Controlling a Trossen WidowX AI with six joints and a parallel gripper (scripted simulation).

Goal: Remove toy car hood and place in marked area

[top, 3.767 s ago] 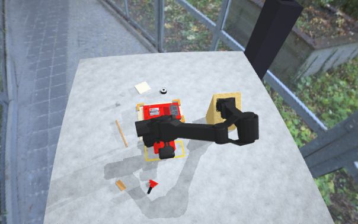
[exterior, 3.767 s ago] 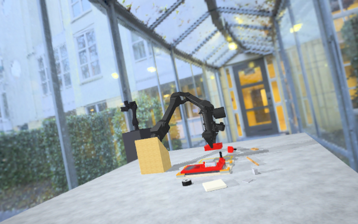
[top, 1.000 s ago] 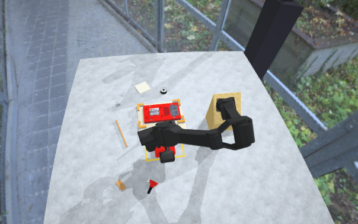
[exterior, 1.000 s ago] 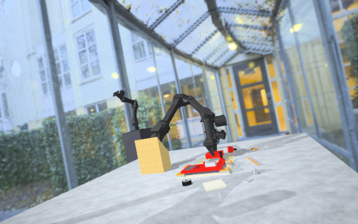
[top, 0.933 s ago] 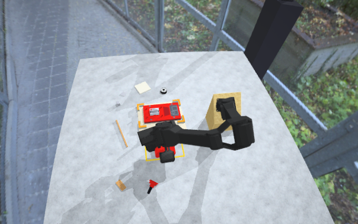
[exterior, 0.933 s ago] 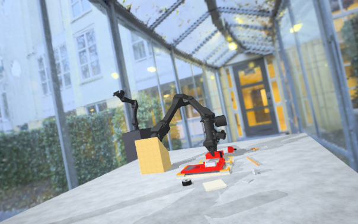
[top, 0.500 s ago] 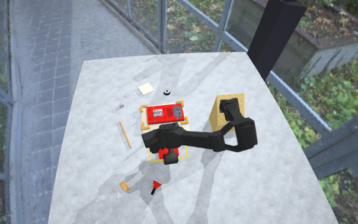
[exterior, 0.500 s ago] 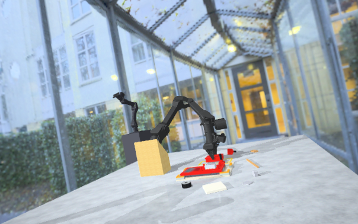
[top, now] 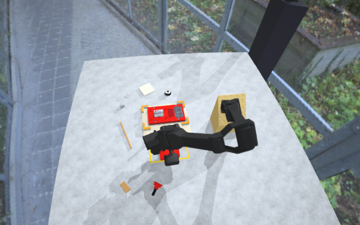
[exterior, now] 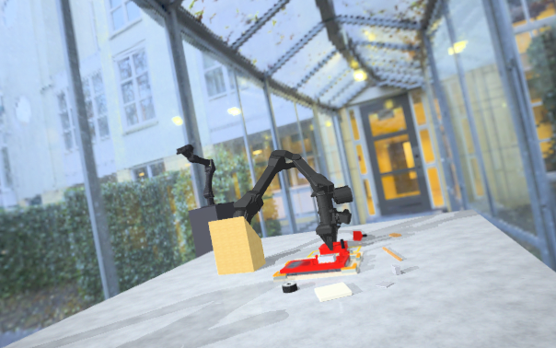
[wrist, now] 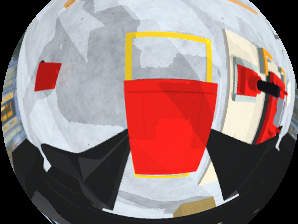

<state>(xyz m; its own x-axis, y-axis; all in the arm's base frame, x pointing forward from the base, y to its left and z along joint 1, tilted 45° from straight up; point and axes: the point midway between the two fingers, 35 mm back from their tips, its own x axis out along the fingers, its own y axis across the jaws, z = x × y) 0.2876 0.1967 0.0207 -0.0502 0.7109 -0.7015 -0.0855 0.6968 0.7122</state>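
My gripper [exterior: 330, 246] [wrist: 169, 132] points down and is shut on the red hood [top: 163, 156] [wrist: 170, 115]. The hood is a flat red panel, gripped at its two sides. It is over the yellow outlined area [top: 150, 157] [wrist: 129, 60], whose far part shows past the hood in the wrist view. Whether the hood touches the table is hidden. The red toy car [top: 164, 119] [exterior: 299, 266] stands beside this area on a cream base, between orange corner pieces. In the top view the arm hides the fingertips.
A wooden block [top: 215, 122] [exterior: 235, 249] stands by the arm's base. A red piece with a black handle [top: 157, 186] [exterior: 357, 236] [wrist: 47, 76], an orange stick [top: 126, 135], a tan piece [top: 125, 187], a cream tile [top: 146, 88] and a black wheel [top: 167, 91] lie around.
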